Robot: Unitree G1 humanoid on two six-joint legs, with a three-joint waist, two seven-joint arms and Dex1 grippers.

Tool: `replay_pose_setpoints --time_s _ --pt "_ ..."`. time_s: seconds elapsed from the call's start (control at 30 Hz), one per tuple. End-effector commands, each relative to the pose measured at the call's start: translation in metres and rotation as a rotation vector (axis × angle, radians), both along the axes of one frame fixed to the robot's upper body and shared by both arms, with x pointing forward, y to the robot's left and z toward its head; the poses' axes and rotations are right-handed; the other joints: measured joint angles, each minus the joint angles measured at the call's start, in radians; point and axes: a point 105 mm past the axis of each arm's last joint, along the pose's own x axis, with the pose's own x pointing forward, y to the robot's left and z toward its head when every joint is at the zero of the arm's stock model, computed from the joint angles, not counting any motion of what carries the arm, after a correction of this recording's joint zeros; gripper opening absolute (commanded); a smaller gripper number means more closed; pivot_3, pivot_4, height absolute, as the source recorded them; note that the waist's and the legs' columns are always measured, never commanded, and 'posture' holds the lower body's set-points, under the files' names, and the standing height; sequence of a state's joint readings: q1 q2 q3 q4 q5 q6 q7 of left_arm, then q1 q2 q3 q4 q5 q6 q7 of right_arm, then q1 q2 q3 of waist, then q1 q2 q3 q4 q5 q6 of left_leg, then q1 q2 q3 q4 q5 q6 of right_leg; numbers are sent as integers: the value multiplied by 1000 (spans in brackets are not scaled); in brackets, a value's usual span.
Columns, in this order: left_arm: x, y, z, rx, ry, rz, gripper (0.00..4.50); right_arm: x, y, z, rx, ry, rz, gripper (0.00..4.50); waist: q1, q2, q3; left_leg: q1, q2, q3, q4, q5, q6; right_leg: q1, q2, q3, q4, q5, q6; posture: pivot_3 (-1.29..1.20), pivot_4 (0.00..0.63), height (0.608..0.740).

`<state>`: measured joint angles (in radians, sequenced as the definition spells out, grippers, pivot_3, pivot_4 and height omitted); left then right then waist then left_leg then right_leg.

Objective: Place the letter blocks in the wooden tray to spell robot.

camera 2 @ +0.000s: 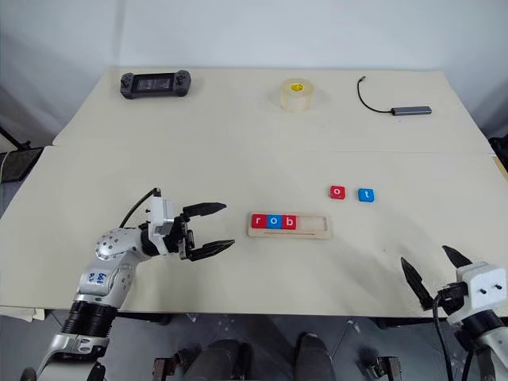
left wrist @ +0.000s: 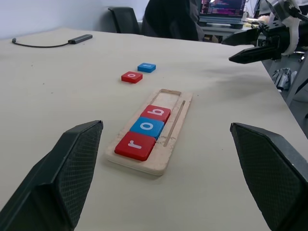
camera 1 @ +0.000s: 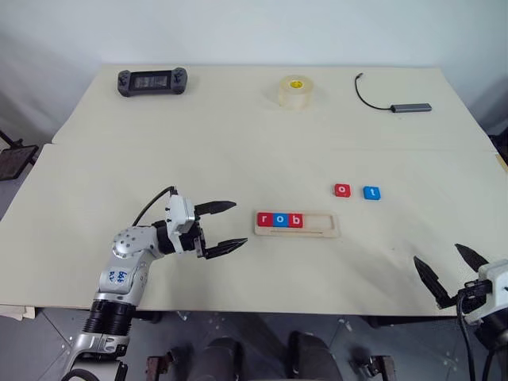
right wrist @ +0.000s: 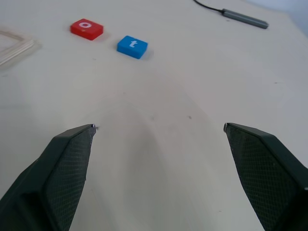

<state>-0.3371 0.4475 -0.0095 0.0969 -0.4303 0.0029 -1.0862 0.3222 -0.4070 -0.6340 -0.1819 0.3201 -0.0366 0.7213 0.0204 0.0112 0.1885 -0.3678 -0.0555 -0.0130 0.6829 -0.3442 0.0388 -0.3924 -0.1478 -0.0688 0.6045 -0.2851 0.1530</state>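
Here, a long narrow pale-wood tray is seen just below and right of the centre of the left eye view, lying flat on the cream-coloured table. Three flat rounded-square tiles are seated side by side in the left part of its recessed slot: a red tile with a white "r", a blue tile with a white "o" and a red tile with a white "b". The right part of the slot is left bare.

Two more tiles are found on the table above and to the right of the tray, apart from it: a red tile with a white "o" and, just to its right, a blue tile with a white "t". A small gap is kept between the two.

The left gripper is held in the lower left of the frame, near the tray's left end and not touching it; its two black fingers are spread wide and nothing is held between them. The right gripper is seen at the lower right edge of the frame, well apart from the tray and the loose tiles; its fingers are likewise spread wide and empty.

Along the top of the frame, a dark handheld game console, a round roll of clear tape and a slim grey adapter on a black cable are laid out.
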Motion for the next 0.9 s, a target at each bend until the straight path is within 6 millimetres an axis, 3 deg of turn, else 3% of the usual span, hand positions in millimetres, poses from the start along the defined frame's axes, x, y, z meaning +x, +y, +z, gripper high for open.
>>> replay_pose_setpoints --time_s 0.03,0.2,0.33,0.53,0.7,0.9 --pt "-1 0 5 2 -32 -4 4500 15 11 17 10 -61 36 4481 -2 0 0 0 0 0 0 0 0 0 0 0 0 0 0 0 150 740" --pt "-1 -1 7 3 -46 3 4500 60 29 41 68 -4 134 4481 -6 0 0 0 0 0 0 0 0 -1 0 1 1 0 0 0 150 740" --pt "0 0 8 -4 -50 18 4500 94 38 49 65 154 172 4481 -5 0 0 -1 0 -1 1 0 0 -1 0 0 1 0 0 0 150 740" --pt "-2 -3 7 -7 -59 30 4500 128 55 56 55 324 189 4481 3 0 0 -4 0 -3 1 0 0 -1 -1 -2 -1 0 -1 0 150 740" --pt "-6 -3 5 -11 -58 42 4500 141 60 56 65 355 160 4481 4 0 0 -5 0 -4 0 0 0 -1 -1 -4 -2 0 -1 0 150 740" --pt "-8 -1 4 -11 -55 55 4500 140 75 61 68 350 203 4481 2 0 0 -5 -1 -3 0 0 0 -1 -1 -4 -2 0 -1 0 150 740"
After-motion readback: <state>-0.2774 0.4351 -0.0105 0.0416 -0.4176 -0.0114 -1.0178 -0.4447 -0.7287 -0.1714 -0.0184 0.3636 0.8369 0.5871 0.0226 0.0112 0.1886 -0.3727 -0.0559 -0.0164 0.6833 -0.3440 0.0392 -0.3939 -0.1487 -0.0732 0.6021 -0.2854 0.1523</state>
